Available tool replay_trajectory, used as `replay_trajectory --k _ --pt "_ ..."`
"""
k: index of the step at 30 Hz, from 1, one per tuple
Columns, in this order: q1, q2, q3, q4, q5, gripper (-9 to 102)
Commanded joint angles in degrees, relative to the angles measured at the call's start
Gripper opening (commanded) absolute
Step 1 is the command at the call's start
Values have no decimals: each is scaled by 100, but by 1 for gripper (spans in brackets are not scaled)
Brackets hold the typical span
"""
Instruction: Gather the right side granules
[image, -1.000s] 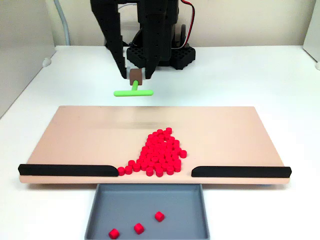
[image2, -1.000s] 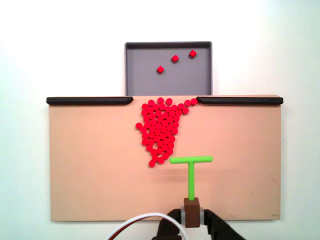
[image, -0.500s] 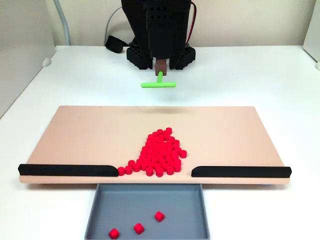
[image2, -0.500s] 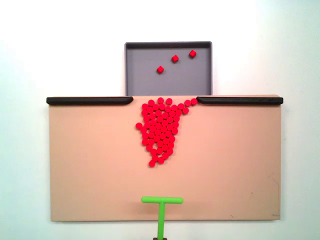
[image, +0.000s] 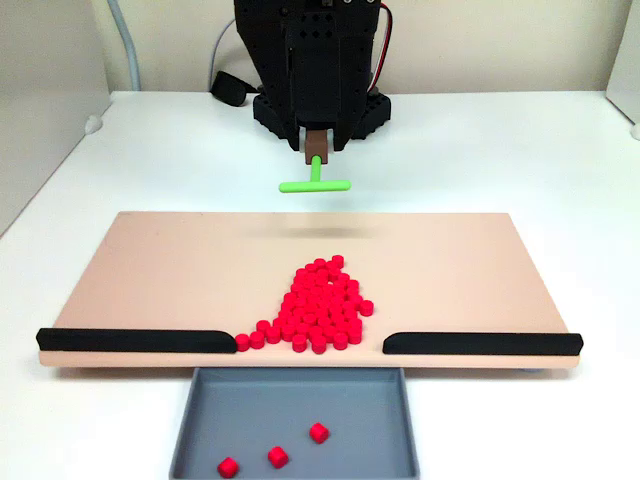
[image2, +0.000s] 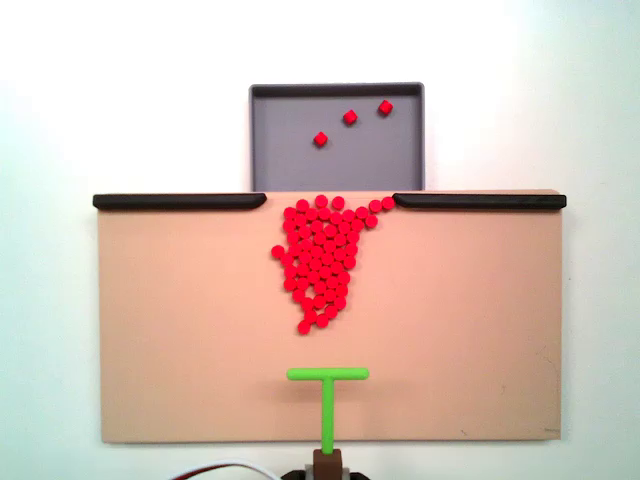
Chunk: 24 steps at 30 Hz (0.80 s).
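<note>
- Red granules (image: 318, 308) are heaped at the middle of the board's (image: 150, 270) railed edge, in the gap between the two black rails (image: 135, 341); three are already in the grey tray (image: 190, 430) beyond it.
- A green T-shaped stick (image: 314, 184) is pinched by its brown block in the gripper (image: 317, 143), raised near the board's opposite edge.
- Judged step: the gathering is done and the stick is drawn back; next, the crossbar stays raised, clear of the heap.
- Stick height is seen in the front fixed view; in the top-down one (image2: 328, 375), the crossbar's line with the heap.

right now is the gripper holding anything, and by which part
Yes: the gripper holds the green T-shaped stick by the brown block at the stem's end, crossbar away from the arm.
</note>
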Motion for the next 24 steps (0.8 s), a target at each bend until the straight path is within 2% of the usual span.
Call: replay_trajectory --k 1,24 --pt "35 35 -202 9 -35 0" --pt "79 132 -202 9 -264 0"
